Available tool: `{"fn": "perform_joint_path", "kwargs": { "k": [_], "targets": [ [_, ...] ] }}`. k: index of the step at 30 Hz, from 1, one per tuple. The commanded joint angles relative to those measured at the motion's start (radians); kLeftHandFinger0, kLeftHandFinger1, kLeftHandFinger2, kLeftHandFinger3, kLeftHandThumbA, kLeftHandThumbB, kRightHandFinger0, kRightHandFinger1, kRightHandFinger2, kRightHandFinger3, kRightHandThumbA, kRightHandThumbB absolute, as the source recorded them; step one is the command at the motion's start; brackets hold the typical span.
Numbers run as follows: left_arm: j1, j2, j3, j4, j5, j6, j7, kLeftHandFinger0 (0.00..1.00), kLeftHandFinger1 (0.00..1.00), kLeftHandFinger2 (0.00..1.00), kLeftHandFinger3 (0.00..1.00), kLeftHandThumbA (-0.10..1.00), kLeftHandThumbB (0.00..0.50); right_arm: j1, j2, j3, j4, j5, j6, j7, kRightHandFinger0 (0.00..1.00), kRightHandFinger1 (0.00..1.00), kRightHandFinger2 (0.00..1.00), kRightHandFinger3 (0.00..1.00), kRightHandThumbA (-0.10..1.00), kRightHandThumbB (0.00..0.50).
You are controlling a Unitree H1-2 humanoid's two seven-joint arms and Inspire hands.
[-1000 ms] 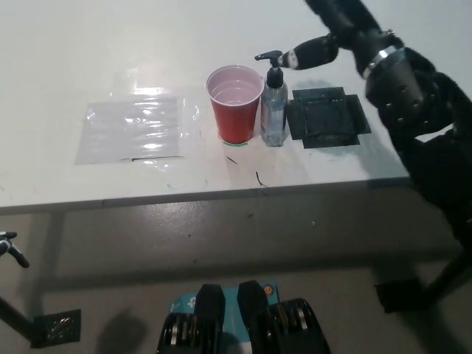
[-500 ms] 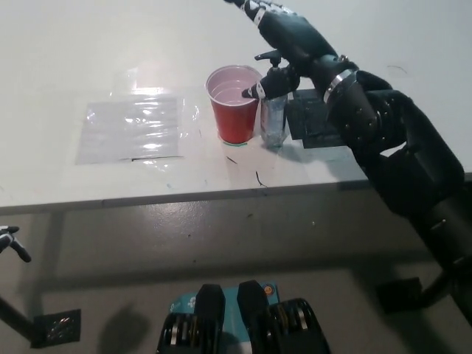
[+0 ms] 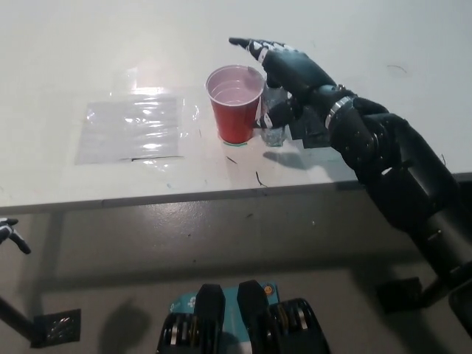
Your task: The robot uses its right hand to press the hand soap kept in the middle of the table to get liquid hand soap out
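Where right hand [image 3: 291, 70] covers, soap bottle [image 3: 274, 125].

The right hand [image 3: 291, 70] is black, with glossy, rounded shells over its back and slim segmented fingers [image 3: 251, 48] that carry small pale markings near their tips. A bright silver ring [image 3: 335, 105] circles the wrist where the hand meets the arm. Behind it the right arm [image 3: 402, 177] is matte black and bulky, built from thick rounded housings that widen toward the lower right edge of the head view; a few small pale screw-like dots speckle the section just past the wrist. The left hand [image 3: 9, 234] shows only as a small sliver at the lower left edge: white with dark fingertips, too little visible to make out more.
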Motion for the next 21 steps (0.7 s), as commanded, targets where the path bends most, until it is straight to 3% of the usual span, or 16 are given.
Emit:
{"fn": "perform_joint_path", "kwargs": {
  "k": [1,2,7,13,21],
  "targets": [
    [-0.033,0.023,0.015,-0.018,0.015,0.019,-0.028,1.00,1.00,1.00,0.80,1.00,0.172,-0.009,-0.002,-0.013,0.022,-0.007,-0.067,-0.037,1.00,1.00,1.00,1.00,1.00,0.435],
    [-0.032,0.032,0.004,-0.019,0.013,0.019,-0.023,1.00,1.00,1.00,0.81,1.00,0.174,0.001,0.002,-0.008,0.035,-0.008,-0.086,-0.044,1.00,1.00,1.00,1.00,1.00,0.459],
    [-0.044,0.035,0.005,-0.018,0.022,0.019,-0.037,1.00,1.00,1.00,0.83,1.00,0.170,0.029,0.012,0.010,0.043,-0.024,-0.091,-0.046,1.00,1.00,1.00,1.00,1.00,0.426],
    [-0.064,0.030,0.014,-0.022,0.039,0.019,-0.062,1.00,1.00,1.00,0.80,1.00,0.157,0.033,0.006,0.051,0.081,-0.081,-0.131,-0.084,1.00,1.00,1.00,1.00,1.00,0.421],
    [-0.099,0.047,0.002,-0.012,0.059,0.019,-0.069,1.00,1.00,1.00,0.82,1.00,0.185,0.033,-0.020,0.116,0.103,-0.135,-0.113,-0.024,1.00,1.00,1.00,1.00,1.00,0.453]
  ]
}}
